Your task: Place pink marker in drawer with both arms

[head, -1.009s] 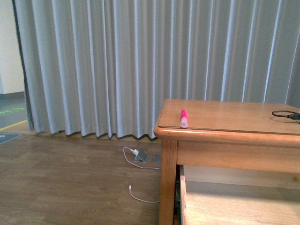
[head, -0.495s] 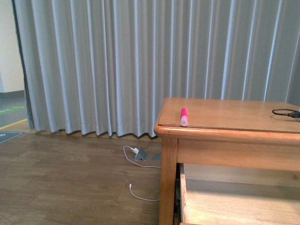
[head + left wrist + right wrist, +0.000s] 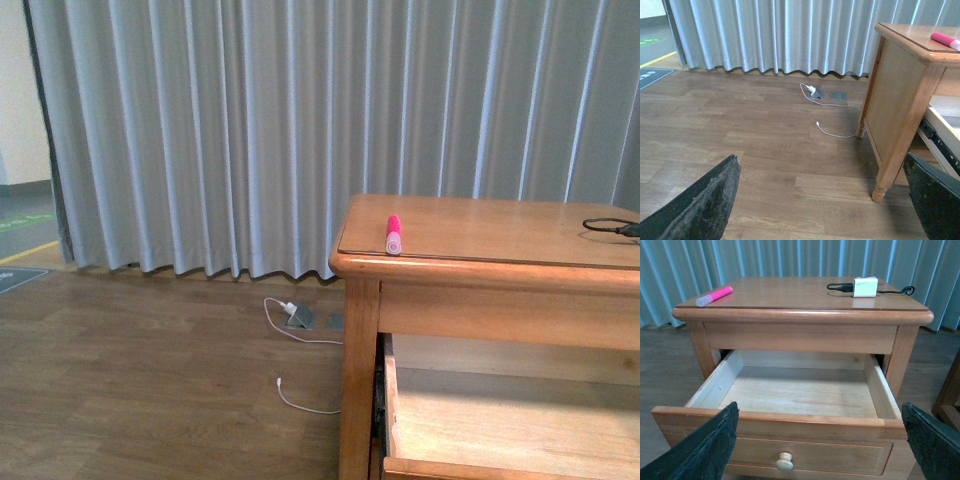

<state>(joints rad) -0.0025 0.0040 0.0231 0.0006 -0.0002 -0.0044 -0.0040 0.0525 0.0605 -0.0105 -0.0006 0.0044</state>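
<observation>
The pink marker (image 3: 393, 235) lies on the dresser top near its left front corner, pale cap end toward me; it also shows as the pink marker (image 3: 714, 296) and the pink marker (image 3: 945, 40). The drawer (image 3: 790, 392) is pulled out, its inside bare wood, with a pale round knob (image 3: 785, 461) on its front panel. My right gripper (image 3: 822, 445) is open, hovering in front of the drawer front. My left gripper (image 3: 825, 200) is open above the floor, left of the dresser leg. Neither arm appears in the front view.
A white charger block (image 3: 865, 287) with a black cable (image 3: 840, 288) lies on the dresser top (image 3: 805, 295) at the back right. A white cable (image 3: 300, 400) and floor socket (image 3: 298, 317) lie on the wooden floor before the grey curtain (image 3: 300, 130).
The front view has shifted slightly: the dresser sits a little higher and the drawer's front edge now shows at the bottom. The marker stays in place on the top.
</observation>
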